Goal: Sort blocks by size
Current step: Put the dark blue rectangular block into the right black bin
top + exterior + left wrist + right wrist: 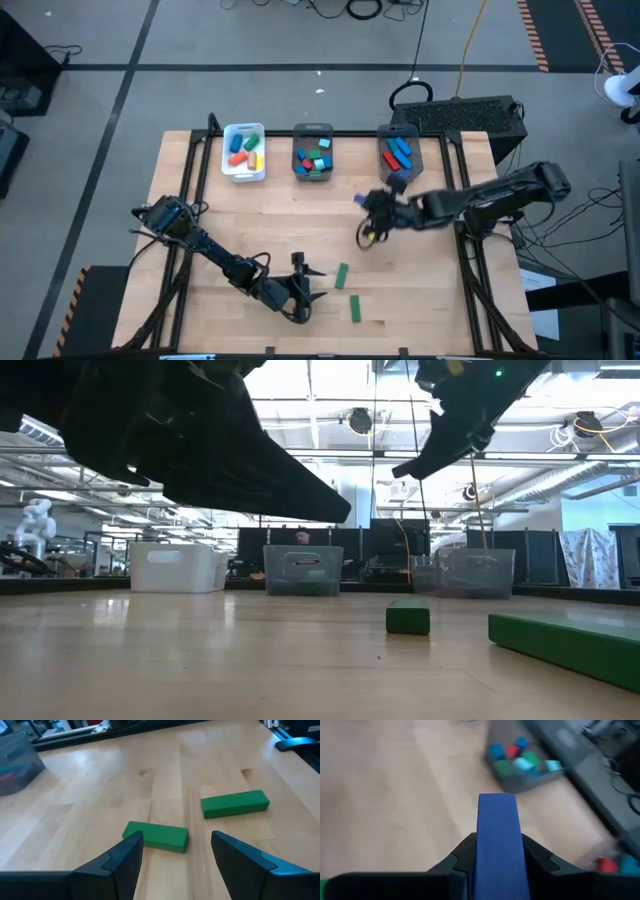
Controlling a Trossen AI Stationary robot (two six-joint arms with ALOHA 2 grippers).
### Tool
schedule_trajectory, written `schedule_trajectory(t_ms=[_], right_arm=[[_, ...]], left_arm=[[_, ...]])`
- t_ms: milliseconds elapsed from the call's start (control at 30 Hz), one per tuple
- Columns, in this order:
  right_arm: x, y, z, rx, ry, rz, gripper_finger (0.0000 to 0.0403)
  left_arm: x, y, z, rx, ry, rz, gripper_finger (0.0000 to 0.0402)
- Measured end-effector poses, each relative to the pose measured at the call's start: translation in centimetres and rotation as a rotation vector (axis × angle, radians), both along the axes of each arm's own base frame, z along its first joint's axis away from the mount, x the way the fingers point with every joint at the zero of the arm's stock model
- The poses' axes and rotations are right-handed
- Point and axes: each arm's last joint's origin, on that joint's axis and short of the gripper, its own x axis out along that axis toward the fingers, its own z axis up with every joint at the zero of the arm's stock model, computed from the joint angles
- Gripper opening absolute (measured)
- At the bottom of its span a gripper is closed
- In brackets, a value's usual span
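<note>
Right gripper (pixel 497 851) is clamped on a long blue block (pixel 497 840), up near the right bin (pixel 400 150). Left gripper (pixel 172 855) hangs open by 2 green blocks (pixel 156 836) (pixel 234 803) on the table (pixel 250 220). Mostly sorted; I'd say 3 left.

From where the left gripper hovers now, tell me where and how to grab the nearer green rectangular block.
Grip the nearer green block across its two long sides, at mid-length, coming straight down from above. It lies flat on the wooden table, apart from the other green block, and the open left gripper needs about a quarter turn to line up with those sides.
</note>
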Motion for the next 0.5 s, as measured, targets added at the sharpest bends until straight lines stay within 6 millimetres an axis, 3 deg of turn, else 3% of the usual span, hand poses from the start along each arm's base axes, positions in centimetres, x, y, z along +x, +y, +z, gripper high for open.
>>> schedule_trajectory(t_ms=[300, 500], right_arm=[[-3.0, -6.8, 2.7, -0.027, 0.002, -0.208, 0.009], [-4.7, -11.4, 2.0, 0.017, 0.055, -0.304, 0.009]], left_arm=[[-0.2, -0.1, -0.2, -0.012, 0.017, 0.005, 0.0238], [-0.2, 0.0, -0.3, -0.005, 0.028, 0.006, 0.0238]])
